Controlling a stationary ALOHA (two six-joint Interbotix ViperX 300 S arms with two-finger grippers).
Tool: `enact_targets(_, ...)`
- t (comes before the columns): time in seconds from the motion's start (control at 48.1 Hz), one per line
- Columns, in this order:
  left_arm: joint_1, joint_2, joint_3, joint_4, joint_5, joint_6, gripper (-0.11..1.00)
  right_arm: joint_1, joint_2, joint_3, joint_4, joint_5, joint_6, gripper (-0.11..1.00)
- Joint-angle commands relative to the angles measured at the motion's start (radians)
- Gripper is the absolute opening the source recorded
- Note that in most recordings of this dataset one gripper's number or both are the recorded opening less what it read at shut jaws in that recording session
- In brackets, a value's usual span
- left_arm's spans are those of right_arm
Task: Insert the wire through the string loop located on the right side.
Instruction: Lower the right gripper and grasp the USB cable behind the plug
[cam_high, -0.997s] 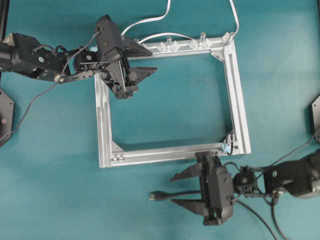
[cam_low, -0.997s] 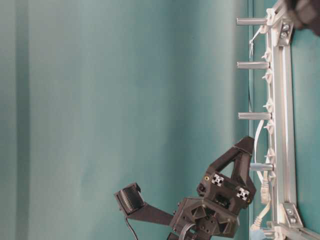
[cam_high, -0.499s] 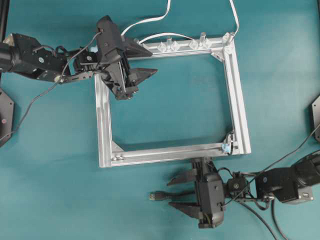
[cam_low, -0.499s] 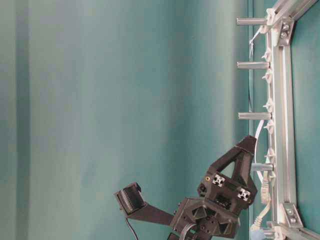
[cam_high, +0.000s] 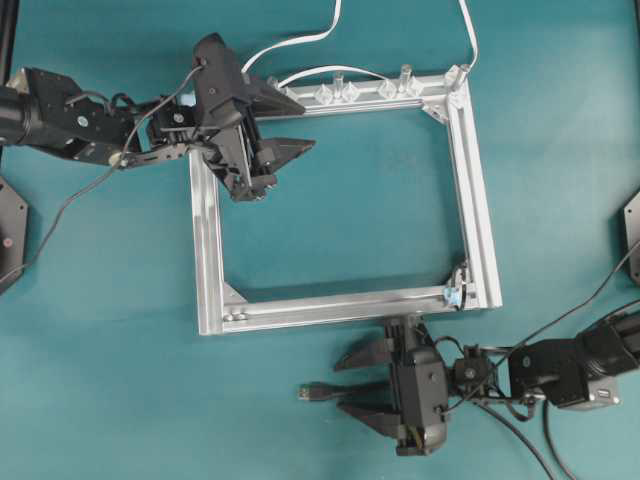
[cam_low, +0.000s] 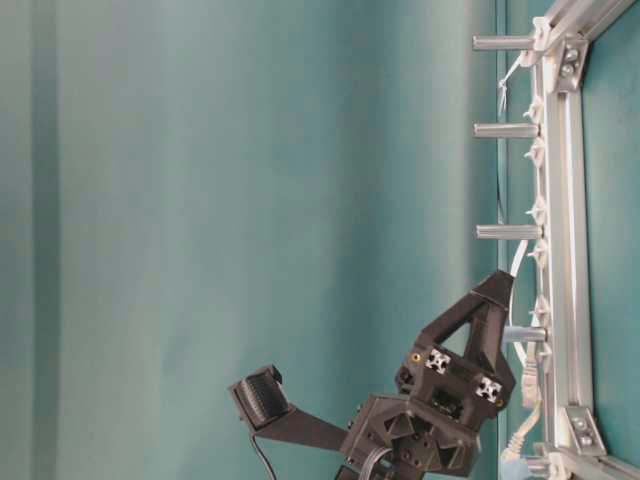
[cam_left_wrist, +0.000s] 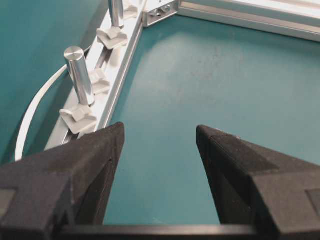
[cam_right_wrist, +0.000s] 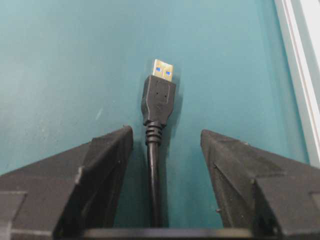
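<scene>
Teal covers the whole desk, with a square aluminium frame lying flat on it. Below the frame's near rail, the wire lies on the desk with its plug pointing away from the right gripper, whose jaws stand open on either side of the cable just behind the plug, not yet touching it. The string loop sits at the frame's lower right corner, near that gripper but apart from it. The left gripper hangs open and empty over the frame's upper left corner. Closing off-centre could nudge the thin cable sideways or pinch only its edge, so the plug droops or twists; a tilted plug would likely miss so small a loop.
</scene>
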Motion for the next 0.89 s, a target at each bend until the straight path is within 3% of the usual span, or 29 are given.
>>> enact_targets(0.0, -0.006, -0.020, -0.009, 0.000, -0.005, -0.003, 0.65, -0.002, -0.015, -0.011, 0.003, -0.006, 0.000, 0.68)
enact_targets(0.166, -0.009, -0.020, -0.011, 0.000, -0.005, -0.003, 0.65, -0.005, -0.014, -0.011, 0.003, 0.000, 0.000, 0.63)
enact_targets(0.374, -0.015, -0.018, -0.009, 0.000, -0.005, -0.003, 0.65, -0.006, 0.006, -0.023, 0.003, 0.097, 0.000, 0.13)
enact_targets(0.519, -0.020, -0.014, -0.009, 0.000, -0.006, -0.005, 0.65, -0.008, 0.025, -0.044, 0.003, 0.163, 0.000, 0.12)
enact_targets(0.872, -0.032, -0.008, -0.006, 0.000, 0.006, -0.005, 0.65, -0.011, 0.017, -0.044, 0.003, 0.163, 0.000, 0.12)
